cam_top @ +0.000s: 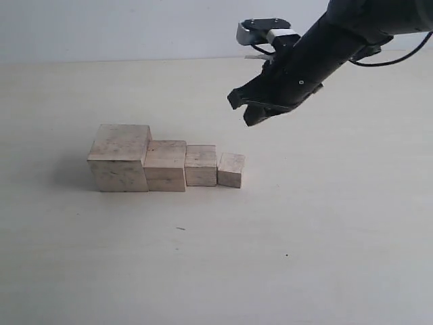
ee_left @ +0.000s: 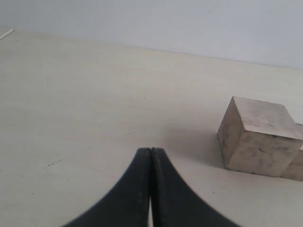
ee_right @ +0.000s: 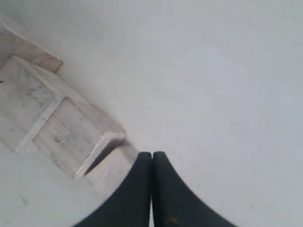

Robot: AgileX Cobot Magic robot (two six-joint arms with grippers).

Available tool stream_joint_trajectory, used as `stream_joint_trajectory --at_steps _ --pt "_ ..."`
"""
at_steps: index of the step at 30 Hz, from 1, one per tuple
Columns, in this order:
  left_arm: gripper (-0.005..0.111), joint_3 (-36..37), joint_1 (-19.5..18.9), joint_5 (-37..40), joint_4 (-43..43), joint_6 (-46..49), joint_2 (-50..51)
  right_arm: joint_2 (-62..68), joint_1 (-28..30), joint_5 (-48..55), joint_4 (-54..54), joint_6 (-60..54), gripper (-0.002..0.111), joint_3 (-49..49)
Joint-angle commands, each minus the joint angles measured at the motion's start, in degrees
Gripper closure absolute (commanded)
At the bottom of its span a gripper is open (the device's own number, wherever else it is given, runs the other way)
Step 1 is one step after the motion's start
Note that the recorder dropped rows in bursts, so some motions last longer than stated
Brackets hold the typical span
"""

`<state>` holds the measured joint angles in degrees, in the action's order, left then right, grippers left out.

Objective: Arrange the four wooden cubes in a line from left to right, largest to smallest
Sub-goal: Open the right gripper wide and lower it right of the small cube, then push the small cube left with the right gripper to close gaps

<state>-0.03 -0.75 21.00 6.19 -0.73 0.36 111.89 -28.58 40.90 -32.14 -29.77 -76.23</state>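
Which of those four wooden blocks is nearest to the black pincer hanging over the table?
The smallest cube, at the row's right end. The right pincer hangs shut over that end; the three bigger cubes sit farther left.

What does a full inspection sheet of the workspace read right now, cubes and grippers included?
surface: pale table, a few dark specks.
job's things: four wooden cubes in one row, largest cube, second cube, third cube, smallest cube, descending left to right in the exterior view.
clutter: nothing seen.
grippers: right gripper shut, empty, in the air above the row's small end; left gripper shut, empty, apart from the cubes.
cables: black cable beside the right arm.
surroundings: plain pale wall.
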Motion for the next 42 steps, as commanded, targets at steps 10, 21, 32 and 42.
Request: stream_joint_trajectory --at_steps 10,21,32,42 --pt "0.107 0.0 0.4 -0.3 -0.1 0.1 -0.4 4.9 -2.4 9.6 10.5 25.4 0.108 -0.1" --pt "0.107 0.0 0.4 -0.3 -0.1 0.1 -0.4 8.3 -3.3 5.0 10.2 25.4 0.108 -0.1" --pt "0.107 0.0 0.4 -0.3 -0.1 0.1 -0.4 8.3 -3.3 2.8 6.1 20.7 0.108 -0.1" --pt "0.107 0.0 0.4 -0.3 -0.1 0.1 -0.4 8.3 -3.3 0.6 5.6 19.3 0.108 -0.1"
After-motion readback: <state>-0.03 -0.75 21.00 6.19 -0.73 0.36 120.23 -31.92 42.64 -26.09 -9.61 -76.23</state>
